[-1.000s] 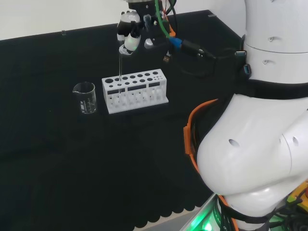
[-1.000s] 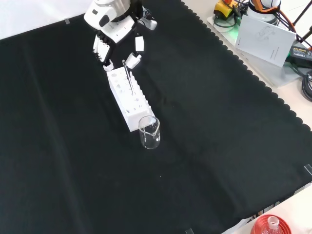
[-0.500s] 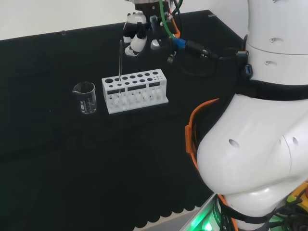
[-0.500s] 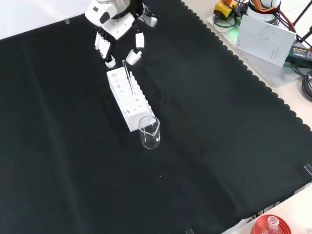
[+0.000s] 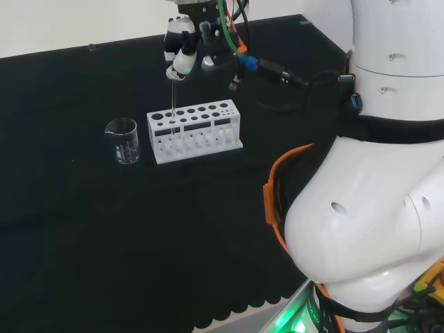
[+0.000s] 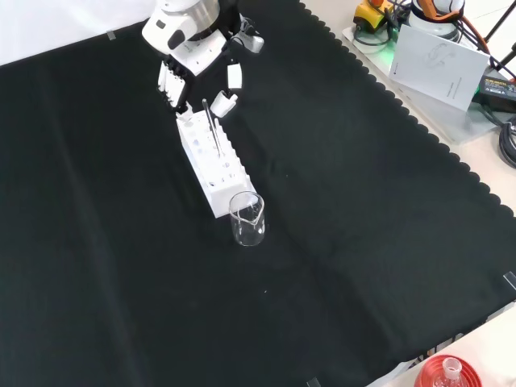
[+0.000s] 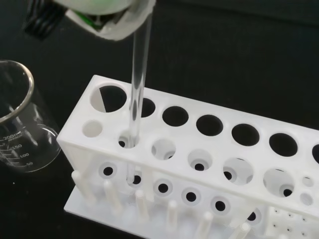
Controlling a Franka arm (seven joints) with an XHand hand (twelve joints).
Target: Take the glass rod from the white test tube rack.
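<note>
The white test tube rack (image 5: 208,129) (image 6: 201,161) (image 7: 185,133) stands on the black cloth. The glass rod (image 5: 172,104) (image 6: 212,129) (image 7: 137,89) stands upright in a hole near the rack's beaker end. The hand (image 5: 182,48) (image 6: 189,44) hovers over the rod's top. In the front view the fingers (image 6: 173,89) and the thumb (image 6: 226,97) are spread, with the rod's top between them. In the wrist view one white fingertip (image 7: 119,25) lies against the rod's upper end. The rod's foot rests low inside the rack.
A clear empty beaker (image 5: 123,142) (image 6: 247,219) (image 7: 20,129) stands close to the rack's end. The arm's white links (image 5: 374,208) are at the head view's right. A booklet (image 6: 439,52) and a red ring stand (image 6: 447,375) lie off the cloth.
Half a second ago the hand sat to the right of the rod's top in the head view; it has come back left over it. The rod stays in the rack.
</note>
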